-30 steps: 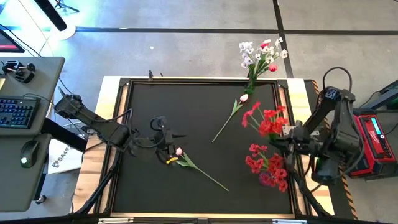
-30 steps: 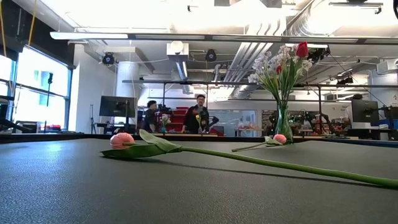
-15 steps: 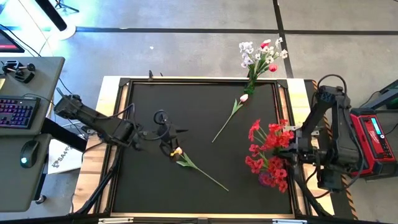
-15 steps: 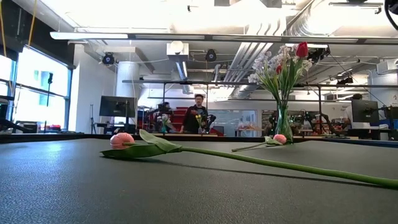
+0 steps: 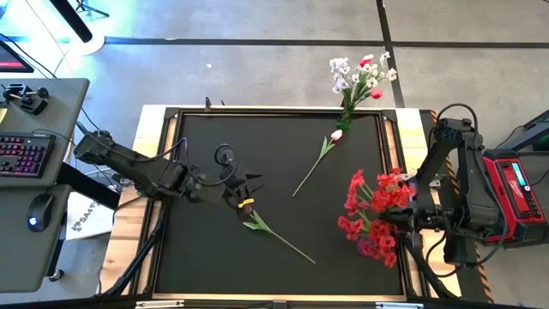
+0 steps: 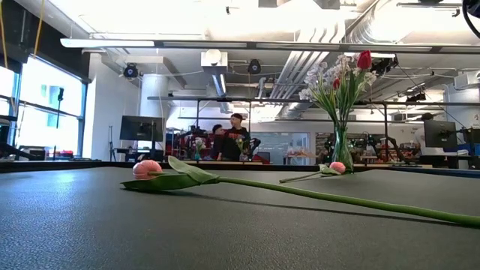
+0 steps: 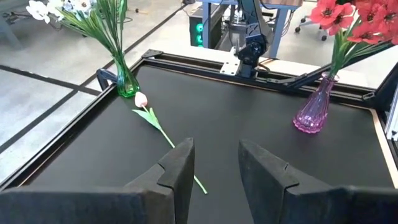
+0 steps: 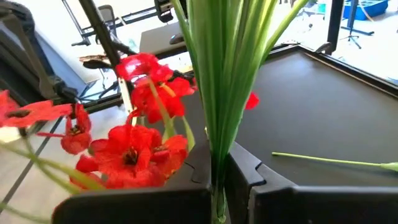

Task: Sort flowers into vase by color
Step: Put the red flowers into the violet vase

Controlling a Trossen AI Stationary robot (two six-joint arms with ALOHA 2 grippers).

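- The counter (image 5: pixel 214 257) is showing as a black textured mat inside a dark frame with pale wooden edging, sitting on a grey concrete floor (image 5: pixel 257 69) crossed by dark lines.
- A pink tulip (image 6: pixel 147 169) is lying flat on the mat left of its middle, its long green stem running toward the near right.
- The left tool (image 5: pixel 244 196) is hovering right at that tulip's blossom end, fingers partly apart and gripping nothing.
- A second pink tulip (image 5: pixel 336 136) is lying nearer the far edge, close to a green glass vase (image 7: pixel 126 84) at the far right corner holding white-lavender sprigs (image 5: pixel 345 73) and a red tulip (image 6: pixel 364 59).
- The right tool (image 8: pixel 216 174) is clamping closed on a bunch of red blossoms (image 5: pixel 377 190) by its green stems, over the right edge beside a purple vase (image 7: pixel 314 112) already holding red flowers.
- Beyond the counter, a workshop is showing with ceiling ducts, large windows, monitors and two people (image 6: pixel 229 139) standing far off.
- A side desk with a keyboard (image 5: pixel 21 154) and mouse is standing left of the counter.
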